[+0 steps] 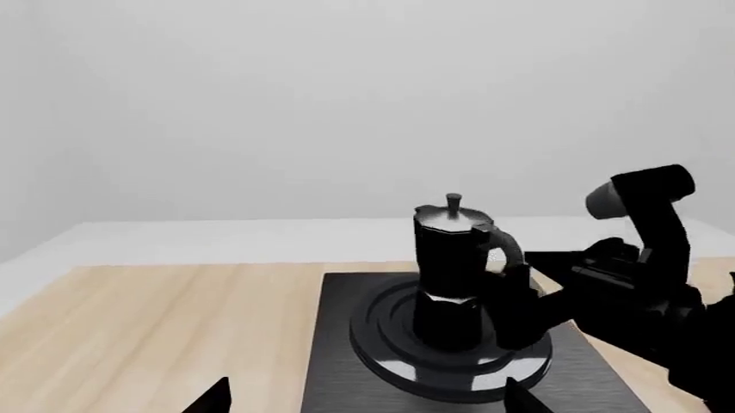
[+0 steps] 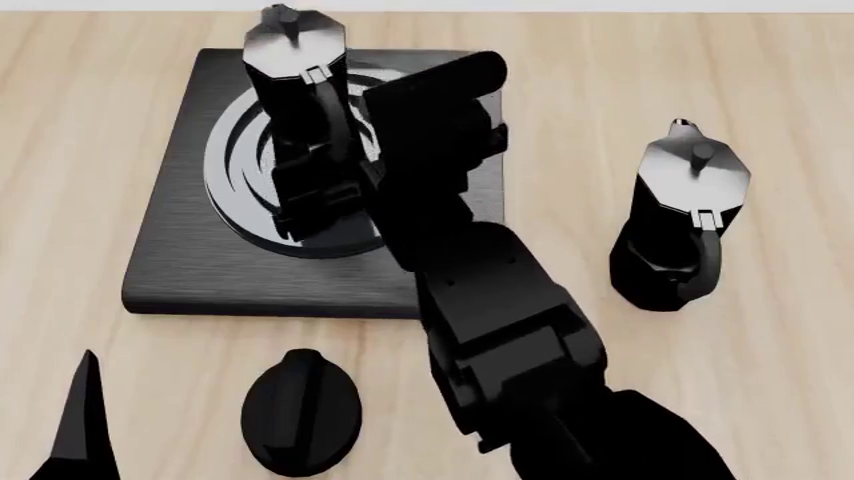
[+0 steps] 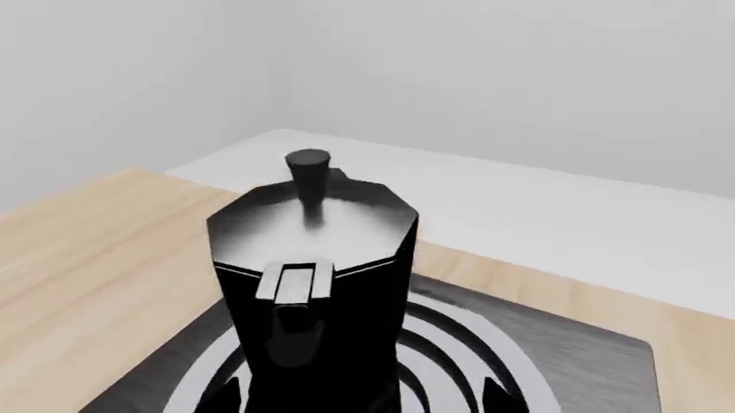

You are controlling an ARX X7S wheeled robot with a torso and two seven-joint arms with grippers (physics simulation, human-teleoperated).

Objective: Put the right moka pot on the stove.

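Right pincer (image 2: 318, 185) open astride moka pot (image 2: 296, 62).

A light wooden tabletop (image 2: 747, 80) is being shown from above in the head view, its pale grain running across the picture. In the left wrist view, the same tabletop (image 1: 161, 335) is being bordered at its far edge by a flat white ledge (image 1: 230, 241). Beyond the ledge, a plain pale grey wall (image 1: 344, 95) is being shown, bare and evenly lit. In the right wrist view, the white ledge (image 3: 552, 215) is being met by two pale walls (image 3: 517, 69) joining at a soft corner. Everything is being lit by even, diffuse light, with only faint shadows being cast on the wood.
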